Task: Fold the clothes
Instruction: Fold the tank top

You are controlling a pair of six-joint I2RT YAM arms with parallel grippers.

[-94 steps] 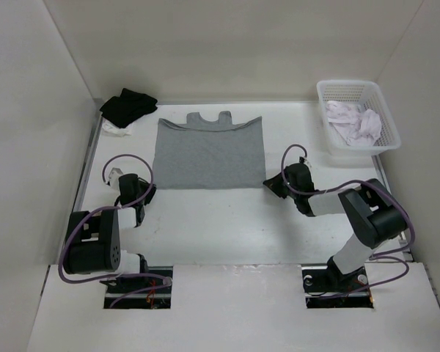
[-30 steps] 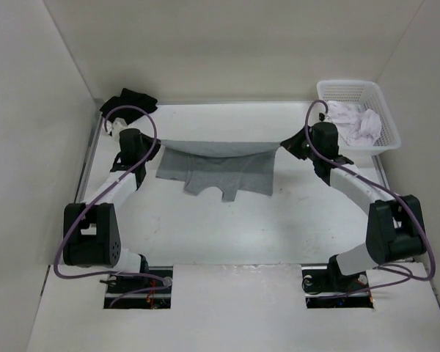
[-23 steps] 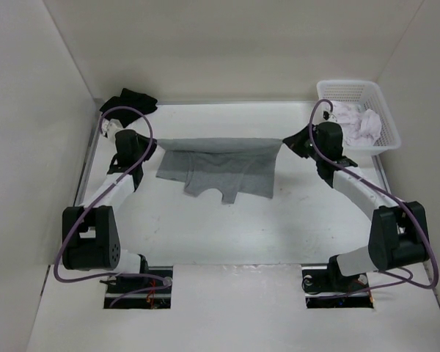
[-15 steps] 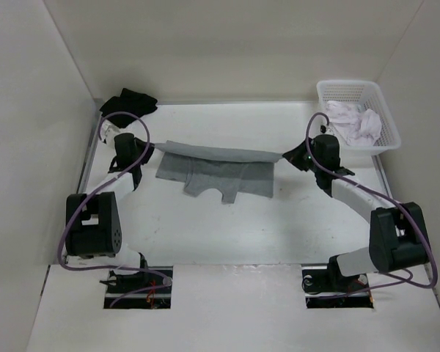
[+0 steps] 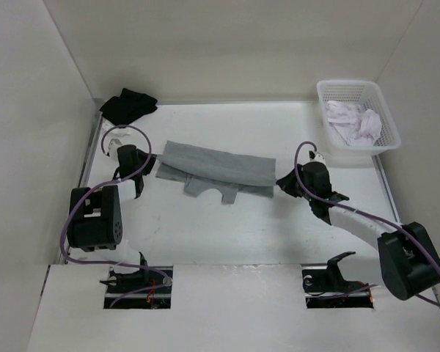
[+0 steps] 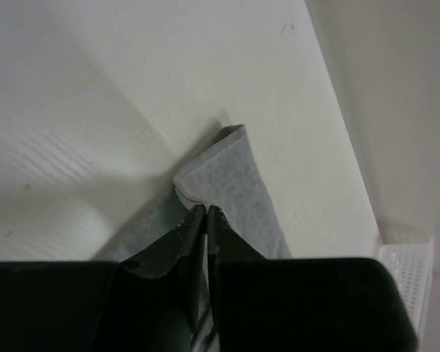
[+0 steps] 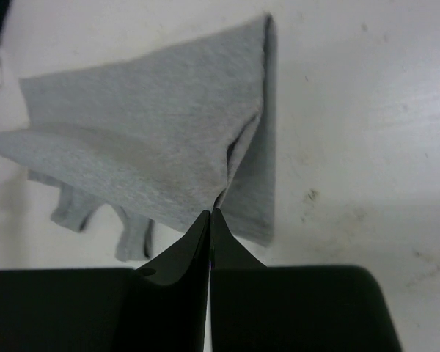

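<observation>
The clothes point(image 5: 216, 165), a heather-grey tank top, lie as a folded band across the middle of the table, straps and neck poking out at the near edge. My left gripper point(image 5: 148, 172) is at the band's left end. In the left wrist view that gripper point(image 6: 206, 207) is shut on a folded corner of the clothes point(image 6: 238, 183). My right gripper point(image 5: 281, 181) is at the band's right end. The right wrist view shows it point(image 7: 210, 213) shut on the edge of the upper layer of the clothes point(image 7: 147, 139), which drapes over the lower layer.
A black garment point(image 5: 128, 105) lies in the far left corner. A white basket point(image 5: 387, 144) holding white-pinkish cloth point(image 5: 352, 121) stands at the far right. White walls close in the table on three sides.
Both grippers have come toward the near side and down, bringing the stretched, lifted edge over the rest of the tank top. The cloth now lies low and doubled.
</observation>
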